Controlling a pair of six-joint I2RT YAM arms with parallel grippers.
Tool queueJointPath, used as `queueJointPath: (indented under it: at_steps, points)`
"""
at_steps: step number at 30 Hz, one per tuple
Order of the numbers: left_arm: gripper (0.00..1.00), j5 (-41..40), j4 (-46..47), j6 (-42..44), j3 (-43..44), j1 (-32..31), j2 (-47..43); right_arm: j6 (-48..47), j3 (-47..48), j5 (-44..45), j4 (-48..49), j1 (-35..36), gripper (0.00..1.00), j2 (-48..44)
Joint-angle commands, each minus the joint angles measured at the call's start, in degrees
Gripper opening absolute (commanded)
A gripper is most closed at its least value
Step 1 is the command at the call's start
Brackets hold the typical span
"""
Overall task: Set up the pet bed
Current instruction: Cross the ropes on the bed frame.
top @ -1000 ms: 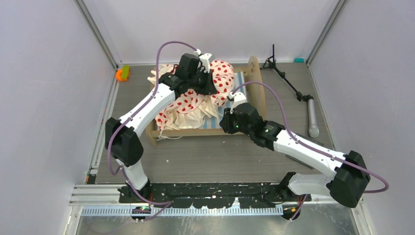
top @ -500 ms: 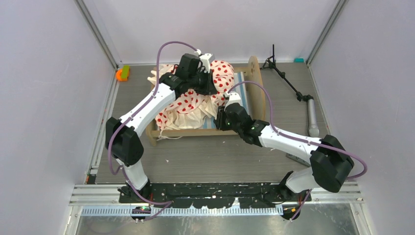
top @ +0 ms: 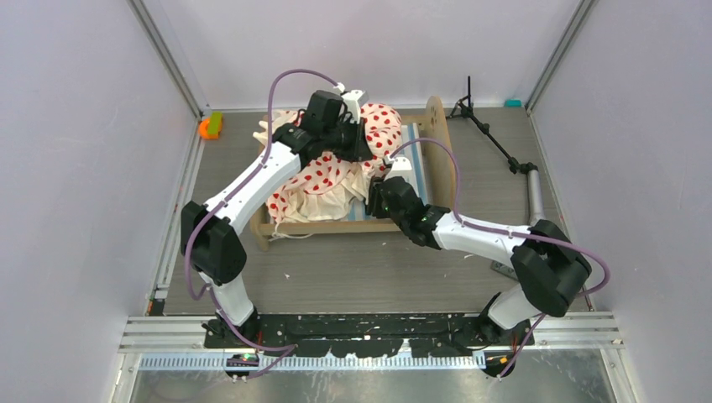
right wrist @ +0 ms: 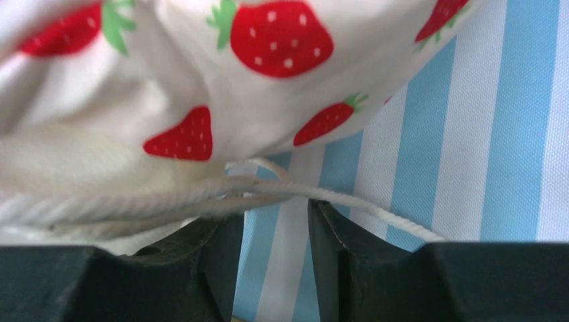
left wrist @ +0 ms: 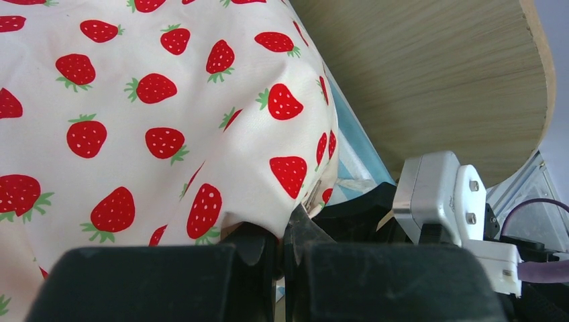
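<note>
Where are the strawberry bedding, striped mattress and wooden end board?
strawberry bedding (left wrist: 134, 134), left wrist view, cloth's middle.
striped mattress (right wrist: 483, 134), right wrist view, bare stripes.
wooden end board (left wrist: 429, 67), left wrist view, flat face.

A robotics lab test cell: the pet bed (top: 437, 134) sits on a grey table (top: 353, 277) boxed in by plain pale panels (top: 75, 168) behind it and on both sides, joined by aluminium posts (top: 168, 59). In front of the bed, two white robot arms (top: 252, 180) rise from a black plate (top: 361, 329) on metal rails (top: 159, 334), trailing purple cables (top: 290, 80); a black tripod stand (top: 495, 138) lies to its right
</note>
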Motion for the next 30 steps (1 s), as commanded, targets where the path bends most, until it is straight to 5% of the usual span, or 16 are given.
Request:
queueJointPath:
  at_steps: [1,9,18,30]
  points:
    - [0.00,-0.45,0.46,0.07,2.55,0.04,-0.55,1.62,0.89,4.93,8.71,0.06,0.45,1.23]
    - [0.00,-0.28,0.41,0.07,2.22,0.04,-0.85,0.97,-0.97,8.01,15.74,0.05,0.43,2.00]
    - [0.00,-0.14,0.26,0.23,2.31,0.04,-0.91,-1.21,-1.92,8.52,16.72,0.10,0.16,1.30]
    - [0.00,-0.77,-0.66,1.27,2.59,0.04,-0.77,-3.94,0.03,-0.21,-1.55,0.06,0.01,-11.46]
